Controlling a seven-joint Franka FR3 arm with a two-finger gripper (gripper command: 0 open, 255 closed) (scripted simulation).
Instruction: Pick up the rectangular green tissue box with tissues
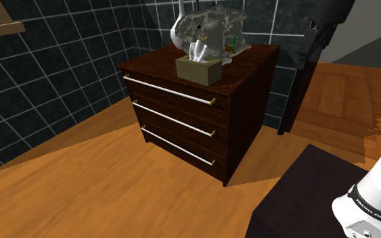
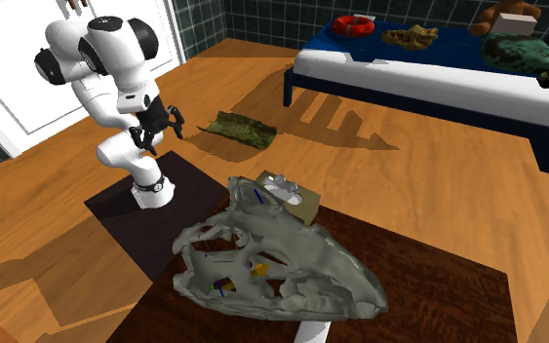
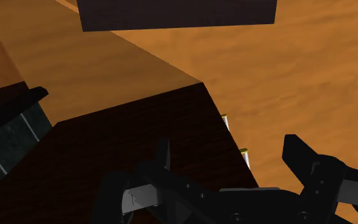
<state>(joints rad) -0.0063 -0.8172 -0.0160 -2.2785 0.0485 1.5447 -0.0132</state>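
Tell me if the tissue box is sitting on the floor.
No, the tissue box sits on top of the dark chest of drawers, next to the skull.

Tissue box on dresser — beside skull

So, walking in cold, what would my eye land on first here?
Probably the big grey animal skull on the dark wooden dresser, looming right beside a small olive-green tissue box. Next, the white robot arm on its dark stand on the orange wood floor, its black gripper open and holding nothing. At the second exterior view's upper right stands a bed with a blue cover.
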